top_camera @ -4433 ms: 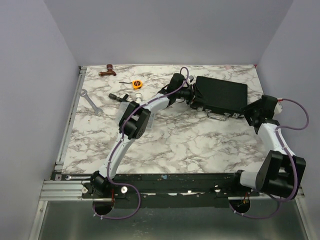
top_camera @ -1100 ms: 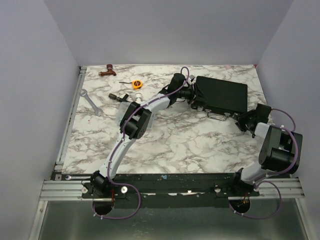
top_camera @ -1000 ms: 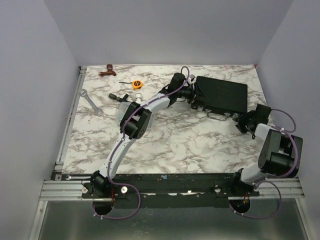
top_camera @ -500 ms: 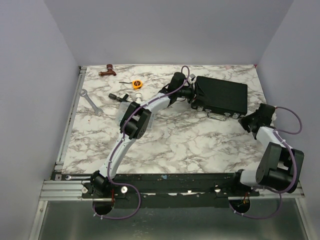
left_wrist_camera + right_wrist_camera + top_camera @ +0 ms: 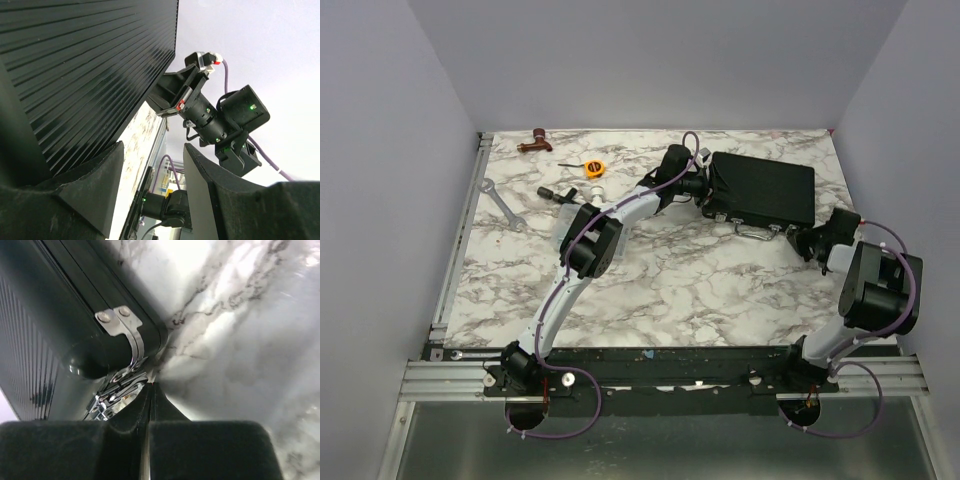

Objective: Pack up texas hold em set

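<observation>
Since half a second ago the right arm's elbow has swung away from the near edge, and the right claw (image 5: 807,240) has edged slightly left toward the near right corner of the case (image 5: 765,188). The case and the left arm have kept their places.

The black case lies shut on the counter (image 5: 670,270), at the far right. Its long axis runs left to right, with the right end a little nearer. The ribbed lid faces up, and the side with the silver handle (image 5: 752,233) faces the arms. No writing can be read on it.

In the right wrist view the right claw is clenched, its fingers pressed together with only a thin slit between them. Their tips sit at a silver latch (image 5: 117,390), just beside the corner bracket (image 5: 120,322).

The left claw (image 5: 705,188) is at the left end of the case. In its wrist view it is released, fingers spread, with the counter and the right arm (image 5: 220,120) showing through the gap. The ribbed lid fills the upper left there, close to one finger; whether they touch cannot be told.

Well apart, at the far left, lie a yellow tape measure (image 5: 594,169), its markings too small to read, and a wrench (image 5: 503,205).
</observation>
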